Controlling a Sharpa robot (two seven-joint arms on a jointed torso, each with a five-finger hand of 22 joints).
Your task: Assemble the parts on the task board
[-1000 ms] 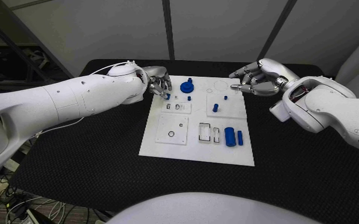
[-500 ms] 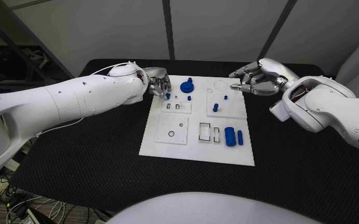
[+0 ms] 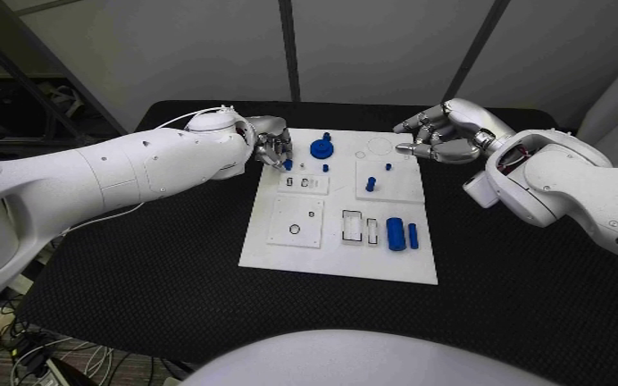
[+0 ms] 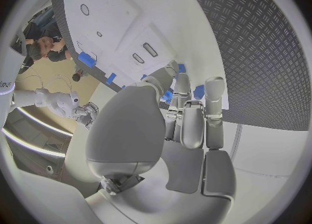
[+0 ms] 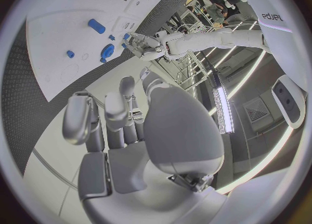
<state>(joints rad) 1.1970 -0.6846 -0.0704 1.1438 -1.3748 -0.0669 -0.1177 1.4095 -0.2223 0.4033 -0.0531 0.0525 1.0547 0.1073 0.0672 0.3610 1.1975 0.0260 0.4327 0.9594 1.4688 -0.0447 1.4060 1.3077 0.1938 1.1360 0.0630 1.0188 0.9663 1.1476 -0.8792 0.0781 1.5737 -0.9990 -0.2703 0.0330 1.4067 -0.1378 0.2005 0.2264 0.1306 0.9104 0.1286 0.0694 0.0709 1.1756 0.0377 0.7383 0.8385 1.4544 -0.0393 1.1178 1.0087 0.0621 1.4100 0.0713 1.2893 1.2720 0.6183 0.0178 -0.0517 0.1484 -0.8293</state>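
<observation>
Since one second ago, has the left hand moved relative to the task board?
No. The left hand stays at the far left corner of the task board, fingertips beside the round blue part, same as before.

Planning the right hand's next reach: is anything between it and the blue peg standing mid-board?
Nothing visible: between the right hand and the blue peg lies bare white board; a smaller blue piece sits just beside that line.

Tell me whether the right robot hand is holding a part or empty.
Empty. In the head view the right robot hand hovers at the task board's far right corner, fingers curled loosely; its wrist view shows nothing between them.
</observation>
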